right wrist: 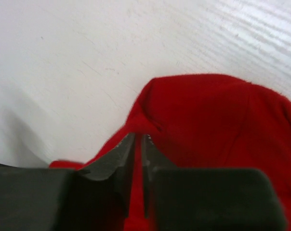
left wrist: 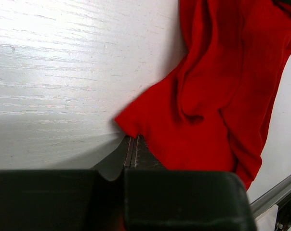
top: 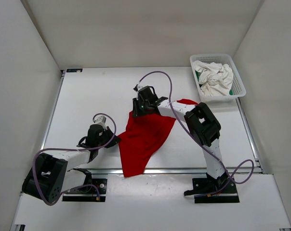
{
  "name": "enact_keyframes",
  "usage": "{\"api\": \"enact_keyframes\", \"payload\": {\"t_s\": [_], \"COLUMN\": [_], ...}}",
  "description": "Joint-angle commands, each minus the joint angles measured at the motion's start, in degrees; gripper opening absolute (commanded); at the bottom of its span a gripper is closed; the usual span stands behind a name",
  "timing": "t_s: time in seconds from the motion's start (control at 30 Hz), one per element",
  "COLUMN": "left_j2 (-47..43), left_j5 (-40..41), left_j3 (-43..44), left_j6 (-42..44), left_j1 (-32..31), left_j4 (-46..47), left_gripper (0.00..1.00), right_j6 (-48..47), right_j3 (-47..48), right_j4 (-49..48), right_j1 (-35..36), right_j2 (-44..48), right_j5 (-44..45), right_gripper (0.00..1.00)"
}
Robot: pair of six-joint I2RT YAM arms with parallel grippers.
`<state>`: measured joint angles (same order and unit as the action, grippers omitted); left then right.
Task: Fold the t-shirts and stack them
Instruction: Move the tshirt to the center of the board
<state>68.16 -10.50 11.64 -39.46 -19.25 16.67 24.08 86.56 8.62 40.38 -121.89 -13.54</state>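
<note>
The red t-shirt lies crumpled in the middle of the table, its lower end reaching the front edge. My right gripper is shut on its far edge; in the right wrist view red cloth runs between the fingers, and the gripper pinches a fold. My left gripper is at the shirt's left corner. In the left wrist view it is shut with its tips on that red corner. The white t-shirt lies bunched in the basket, with a bit of the green t-shirt under it.
A white mesh basket stands at the table's far right corner. A metal rail runs along the front edge. White walls close in the left, back and right sides.
</note>
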Motion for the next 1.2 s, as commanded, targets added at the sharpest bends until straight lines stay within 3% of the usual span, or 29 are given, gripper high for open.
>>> {"api": "enact_keyframes", "payload": {"t_s": [0.0, 0.07, 0.27, 0.4, 0.57, 0.7, 0.87, 1.03, 1.1, 1.17], "left_j2": [0.57, 1.44, 6.36, 7.60, 7.42, 7.16, 7.16, 7.16, 7.60, 7.78], "left_j5": [1.09, 1.18, -0.13, -1.19, -1.28, -1.54, -1.89, -1.89, -1.98, -1.71], "left_j3": [0.57, 1.28, 7.16, 8.84, 6.03, 5.59, 5.32, 5.32, 5.49, 5.59], "left_j6": [-0.26, -0.70, -3.78, -3.87, -4.04, -3.08, -3.34, -3.52, -3.52, -3.78], "left_j1": [0.35, 0.70, 4.56, 6.50, 6.32, 5.98, 5.53, 5.88, 5.62, 5.80], "left_j4": [0.30, 0.56, 2.85, 2.58, 3.37, 3.29, 3.28, 3.55, 3.72, 3.90], "left_gripper": [0.00, 0.00, 0.00, 0.00, 0.00, 0.00, 0.00, 0.00, 0.00, 0.00], "right_j6": [0.62, 0.10, -2.36, -4.56, -5.27, -6.23, -7.20, -7.11, -7.11, -7.02], "right_j3": [3.08, 4.13, 11.77, 13.81, 13.72, 19.24, 22.51, 19.09, 18.73, 18.90], "right_j4": [-1.76, -1.07, 3.41, 7.90, 7.03, 9.21, 11.15, 9.75, 9.48, 9.57], "right_j1": [-0.92, -1.18, -4.78, -5.49, -3.47, -3.55, -2.59, -2.24, -2.32, -2.41], "right_j2": [-0.11, 0.16, 3.31, 1.57, -2.56, -6.86, -10.48, -10.39, -10.30, -9.69], "right_j5": [-0.35, -0.09, -0.43, -3.42, -2.98, -1.58, -1.76, -0.78, -1.14, -1.22], "right_gripper": [0.07, 0.00, 0.00, 0.24, 0.30, 0.37, 0.37, 0.37, 0.34, 0.18]}}
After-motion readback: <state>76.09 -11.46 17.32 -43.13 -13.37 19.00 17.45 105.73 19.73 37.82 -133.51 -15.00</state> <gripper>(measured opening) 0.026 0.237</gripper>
